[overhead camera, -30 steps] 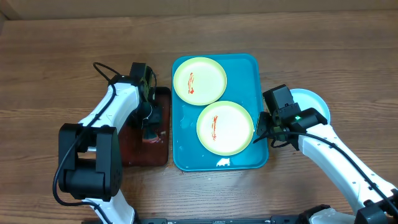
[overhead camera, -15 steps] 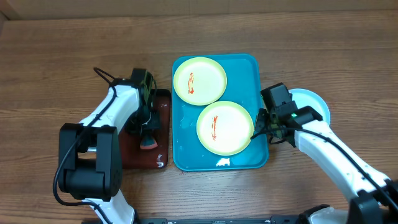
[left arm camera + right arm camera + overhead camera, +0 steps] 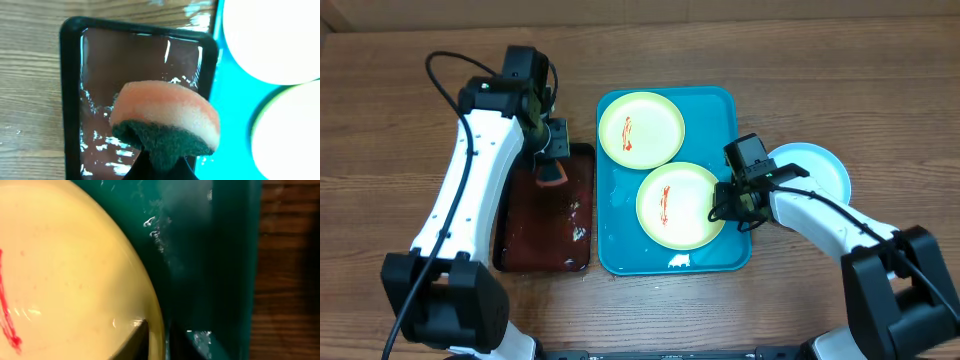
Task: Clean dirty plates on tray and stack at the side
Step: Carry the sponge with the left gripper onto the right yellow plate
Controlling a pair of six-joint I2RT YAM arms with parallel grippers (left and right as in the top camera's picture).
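On the bench [image 3: 400,100], the tray [image 3: 620,245] is sitting in the middle, and I am seeing two yellow-green rimmed plates lying flat inside it. The far plate [image 3: 641,129] is lying in the tray's back half and the near plate [image 3: 681,205] just in front of it, the two rims almost touching; each is showing a red smear on its pale centre. The blue plate [image 3: 815,170] is lying on the bench just right of the tray, partly hidden by my right arm.

My right gripper [image 3: 159,342] is reaching in over the tray's right wall and is clamping the right edge of the near plate: in the wrist view one finger is pressing on top of the rim and the other is sitting just outside it. The plate is looking flat or nearly flat on the tray; I cannot tell whether it is lifting.

My left gripper [image 3: 161,169] is pinching a sponge [image 3: 167,117] by its dark green scouring side, orange side facing away. It is hanging over the back end of the dark tray [image 3: 545,225], which is lying just left of the tray and glistening with wet patches.
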